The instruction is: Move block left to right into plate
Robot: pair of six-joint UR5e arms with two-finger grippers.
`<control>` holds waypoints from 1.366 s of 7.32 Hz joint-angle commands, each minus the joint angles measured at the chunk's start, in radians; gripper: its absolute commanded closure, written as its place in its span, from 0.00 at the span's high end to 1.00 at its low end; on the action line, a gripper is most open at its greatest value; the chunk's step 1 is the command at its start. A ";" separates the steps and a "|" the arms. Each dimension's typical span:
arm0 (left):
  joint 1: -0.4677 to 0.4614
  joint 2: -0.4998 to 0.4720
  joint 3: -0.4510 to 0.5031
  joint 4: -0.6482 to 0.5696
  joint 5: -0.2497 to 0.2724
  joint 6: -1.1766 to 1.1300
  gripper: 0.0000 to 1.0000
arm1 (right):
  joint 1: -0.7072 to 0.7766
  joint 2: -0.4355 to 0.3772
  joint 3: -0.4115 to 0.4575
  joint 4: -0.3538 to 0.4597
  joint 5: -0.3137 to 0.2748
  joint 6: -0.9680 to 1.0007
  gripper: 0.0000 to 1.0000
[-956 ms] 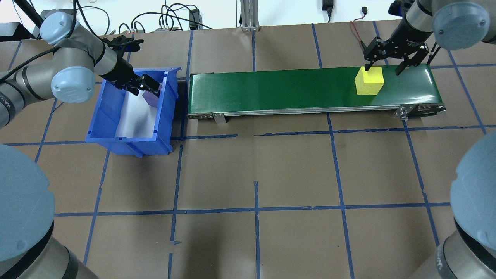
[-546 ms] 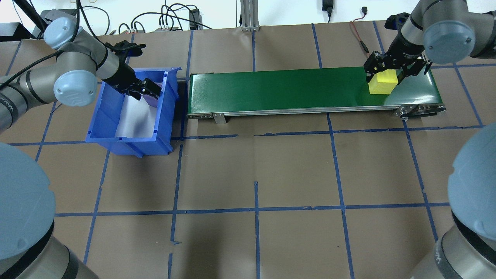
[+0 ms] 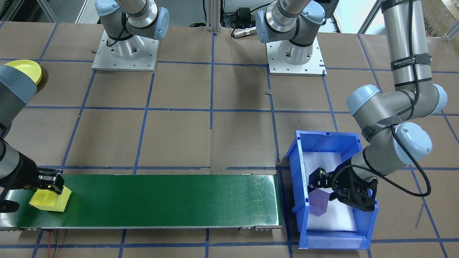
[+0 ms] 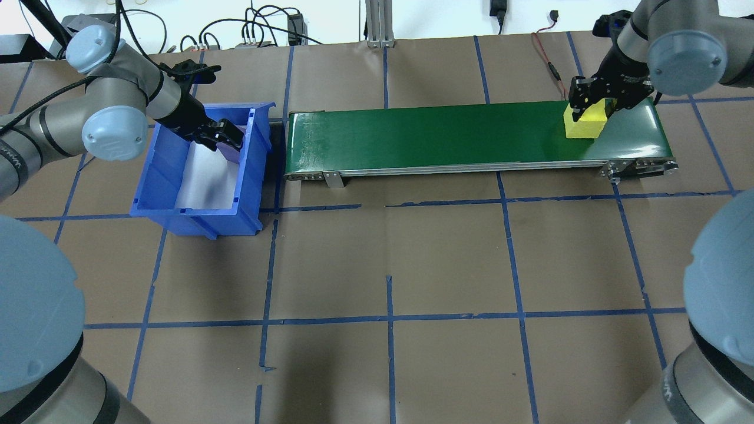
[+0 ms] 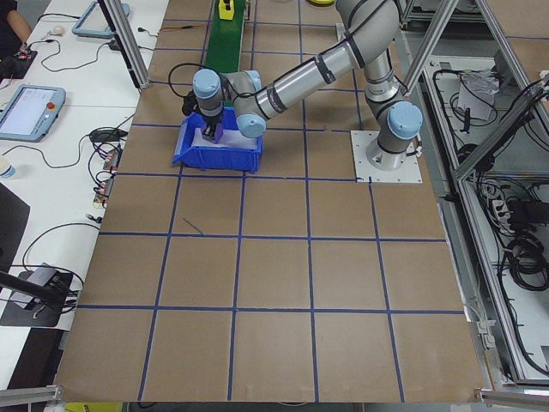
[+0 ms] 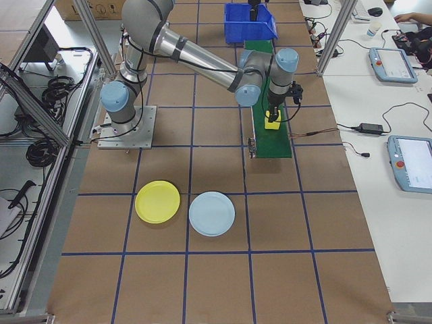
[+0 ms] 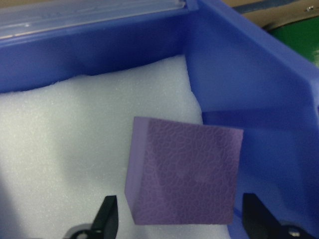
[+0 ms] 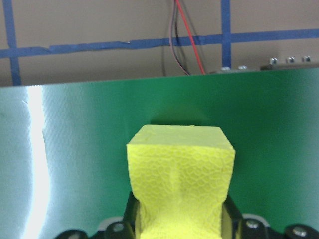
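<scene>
Brown-papered surface [image 4: 389,253], and the right hand [image 4: 596,103] is clamped on the yellow foam block [image 4: 583,122] at the conveyor belt's [image 4: 442,138] end, plates [image 6: 157,201] unreached, while the left hand [image 7: 177,219] straddles, open, the purple block [image 7: 184,172] in the blue bin [image 4: 156,176].

In the overhead view the right tool [image 4: 596,101] covers the top of the yellow block [image 4: 583,125], and the left tool [image 4: 222,135] hides nearly all of the purple block [image 4: 233,155] in the blue bin [image 4: 154,176]. The right wrist view cuts the block's lower part off at the frame edge. Facing the robot, the yellow plate [image 3: 25,68] is half hidden behind the right arm's elbow. Both blocks are too small in the side views to judge any grip.
</scene>
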 commanded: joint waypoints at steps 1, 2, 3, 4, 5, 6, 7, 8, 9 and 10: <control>0.002 0.002 0.012 0.002 0.003 0.000 0.69 | -0.097 -0.089 0.024 0.194 -0.137 -0.045 0.16; 0.003 0.012 0.013 0.002 0.004 0.000 0.69 | -0.180 -0.169 0.048 0.249 -0.144 -0.165 0.16; 0.011 0.027 0.015 0.002 0.003 -0.001 0.69 | -0.293 -0.221 0.091 0.339 -0.146 -0.195 0.16; 0.012 0.076 0.012 0.002 0.004 -0.003 0.69 | -0.393 -0.260 0.104 0.363 -0.144 -0.293 0.16; 0.012 0.132 0.012 -0.012 0.004 -0.009 0.69 | -0.517 -0.265 0.121 0.340 -0.149 -0.479 0.12; 0.012 0.177 0.012 -0.033 0.000 -0.017 0.69 | -0.648 -0.266 0.128 0.299 -0.129 -0.625 0.12; 0.008 0.220 0.010 -0.044 -0.022 -0.018 0.69 | -0.768 -0.263 0.160 0.292 -0.079 -0.722 0.14; -0.006 0.257 0.009 -0.046 -0.065 -0.020 0.69 | -0.902 -0.266 0.228 0.239 -0.007 -0.799 0.16; -0.043 0.274 0.009 -0.047 -0.066 -0.020 0.69 | -0.967 -0.269 0.336 0.170 -0.018 -0.835 0.17; -0.079 0.269 0.004 -0.047 -0.068 -0.020 0.69 | -1.043 -0.277 0.416 0.098 -0.023 -0.852 0.17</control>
